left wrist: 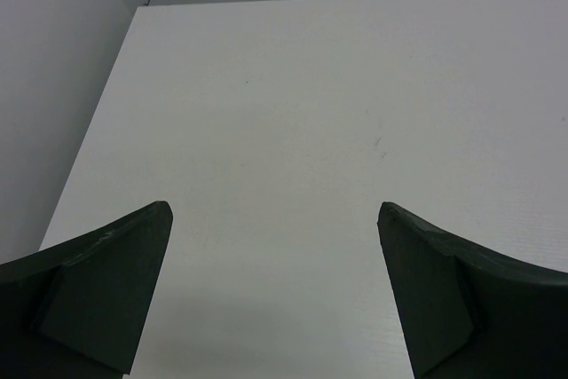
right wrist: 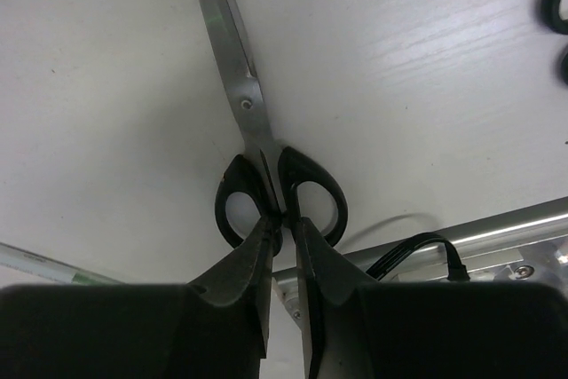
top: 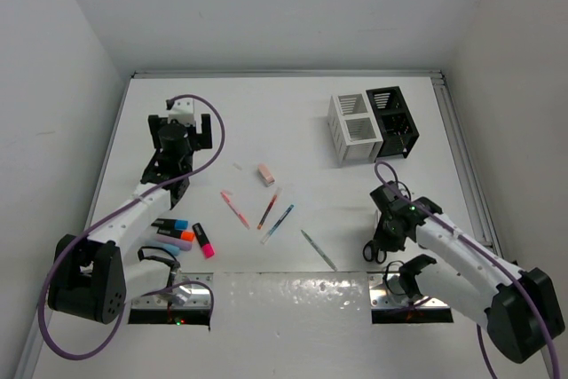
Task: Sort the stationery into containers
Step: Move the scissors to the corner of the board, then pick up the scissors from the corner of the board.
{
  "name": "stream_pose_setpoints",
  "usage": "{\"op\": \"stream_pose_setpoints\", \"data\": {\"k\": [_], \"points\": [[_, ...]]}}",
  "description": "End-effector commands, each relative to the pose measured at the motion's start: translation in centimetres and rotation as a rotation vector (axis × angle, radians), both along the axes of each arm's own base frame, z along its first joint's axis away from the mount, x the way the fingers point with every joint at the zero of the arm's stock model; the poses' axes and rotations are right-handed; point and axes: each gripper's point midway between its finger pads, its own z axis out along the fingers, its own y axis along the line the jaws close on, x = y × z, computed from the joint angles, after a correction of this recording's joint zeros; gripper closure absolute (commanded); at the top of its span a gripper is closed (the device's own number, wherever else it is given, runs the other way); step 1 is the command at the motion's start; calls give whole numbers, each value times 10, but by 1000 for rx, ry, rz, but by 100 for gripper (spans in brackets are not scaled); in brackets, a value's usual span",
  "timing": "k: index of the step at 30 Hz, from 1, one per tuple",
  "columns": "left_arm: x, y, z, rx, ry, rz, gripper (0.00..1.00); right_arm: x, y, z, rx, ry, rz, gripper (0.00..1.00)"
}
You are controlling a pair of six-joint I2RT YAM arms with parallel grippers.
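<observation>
Scissors [right wrist: 244,104] closed, near right; pens [top: 269,209], pink eraser [top: 265,174] centre; highlighters [top: 203,240] near left; white organiser [top: 355,130], black organiser [top: 396,122] far right.

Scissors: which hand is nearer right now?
Right. The right hand sits at the scissors, fingers pinching where the two handle loops meet. The left hand is open over the table at the far left, well away from them.

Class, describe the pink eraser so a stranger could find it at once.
Start at the white slatted organiser, far right on the white table. Look left and slightly nearer: the pink eraser block lies just beyond the thin pens. Unlike them, it is short and blocky.
</observation>
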Motion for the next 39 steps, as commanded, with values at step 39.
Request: {"op": "stream_pose_setpoints", "data": {"k": [39], "points": [[6, -47, 21, 175, -78, -349, 0, 33, 23, 29, 33, -79, 117, 100]]}}
